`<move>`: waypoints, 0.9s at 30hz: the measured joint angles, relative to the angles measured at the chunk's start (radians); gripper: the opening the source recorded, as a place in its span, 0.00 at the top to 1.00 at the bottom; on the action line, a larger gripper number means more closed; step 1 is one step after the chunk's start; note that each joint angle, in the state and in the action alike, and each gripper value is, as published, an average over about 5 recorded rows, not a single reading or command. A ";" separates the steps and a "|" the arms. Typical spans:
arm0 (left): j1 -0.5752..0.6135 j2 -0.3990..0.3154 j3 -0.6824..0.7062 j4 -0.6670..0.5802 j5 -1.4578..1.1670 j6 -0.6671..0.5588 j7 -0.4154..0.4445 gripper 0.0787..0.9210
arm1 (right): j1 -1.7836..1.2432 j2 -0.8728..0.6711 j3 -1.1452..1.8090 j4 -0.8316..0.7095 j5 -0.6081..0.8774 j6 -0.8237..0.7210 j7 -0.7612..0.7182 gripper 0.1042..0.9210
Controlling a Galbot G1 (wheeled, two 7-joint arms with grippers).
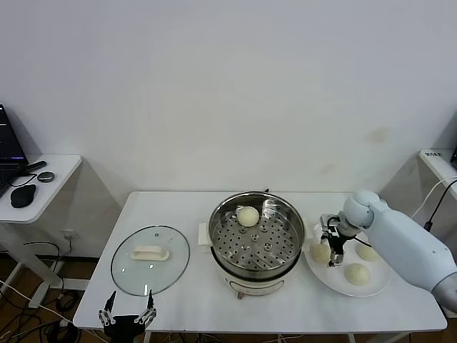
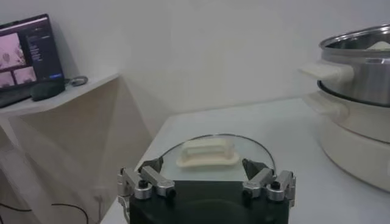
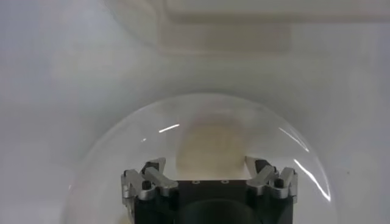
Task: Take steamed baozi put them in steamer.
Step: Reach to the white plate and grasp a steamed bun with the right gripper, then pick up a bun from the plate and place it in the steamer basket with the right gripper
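Note:
The steel steamer [image 1: 284,214] stands mid-table with one cream baozi [image 1: 248,216] on its perforated tray; its side also shows in the left wrist view [image 2: 359,73]. Three more baozi lie on the white plate [image 1: 344,291] at the right: one on the plate's steamer side [image 1: 318,253], one in front [image 1: 357,274], one at the far right [image 1: 368,251]. My right gripper [image 1: 333,251] hangs open just over the steamer-side baozi; in the right wrist view the gripper [image 3: 209,169] straddles that bun [image 3: 210,137] without gripping it. My left gripper [image 1: 128,316] is open and empty at the table's front left edge.
A round glass lid [image 1: 168,268] with a white handle lies left of the steamer, just beyond my left gripper [image 2: 204,169] in the left wrist view [image 2: 259,149]. A side table [image 1: 61,168] with a laptop and mouse [image 1: 23,194] stands far left.

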 measured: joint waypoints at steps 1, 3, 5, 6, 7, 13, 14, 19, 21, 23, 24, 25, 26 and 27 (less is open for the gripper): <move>0.000 0.000 0.000 0.001 0.000 0.000 0.000 0.12 | 0.000 0.002 0.001 -0.004 0.000 0.000 0.001 0.12; 0.001 0.000 0.000 0.002 0.000 0.000 0.000 0.12 | -0.001 0.005 0.002 -0.011 0.001 0.000 0.003 0.12; 0.002 0.000 0.000 0.003 0.000 0.000 -0.001 0.12 | 0.000 0.006 0.003 -0.016 0.004 0.000 0.005 0.14; 0.002 0.000 0.000 0.003 0.000 0.000 -0.001 0.12 | 0.000 0.006 0.003 -0.017 0.006 0.000 0.005 0.16; 0.003 -0.001 0.000 0.003 0.000 0.000 -0.001 0.12 | 0.001 0.005 0.003 -0.017 0.008 0.000 0.005 0.19; -0.002 -0.001 0.001 0.001 0.000 0.000 -0.001 0.12 | 0.012 -0.005 0.005 -0.009 0.024 -0.007 0.002 0.40; -0.003 -0.001 0.002 0.002 0.000 0.000 -0.001 0.12 | 0.015 -0.008 0.005 -0.006 0.028 -0.009 0.001 0.43; -0.012 0.000 0.009 0.005 0.000 0.000 -0.001 0.12 | 0.047 -0.036 -0.010 0.022 0.061 -0.024 -0.012 0.60; -0.016 0.001 0.012 0.006 0.001 0.000 -0.002 0.12 | 0.076 -0.055 -0.030 0.041 0.084 -0.032 -0.019 0.63; -0.021 0.004 0.014 0.007 0.004 0.000 -0.003 0.12 | 0.120 -0.079 -0.061 0.065 0.114 -0.043 -0.029 0.65; -0.024 0.005 0.014 0.007 0.005 0.001 -0.004 0.12 | 0.147 -0.091 -0.080 0.079 0.131 -0.050 -0.035 0.65; -0.026 0.007 0.014 0.007 0.007 0.001 -0.005 0.12 | 0.179 -0.103 -0.103 0.093 0.150 -0.057 -0.042 0.65; -0.029 0.009 0.014 0.006 0.008 0.003 -0.006 0.12 | 0.215 -0.114 -0.128 0.109 0.172 -0.064 -0.049 0.65; -0.031 0.010 0.014 0.005 0.009 0.004 -0.008 0.12 | 0.253 -0.123 -0.156 0.124 0.194 -0.071 -0.056 0.65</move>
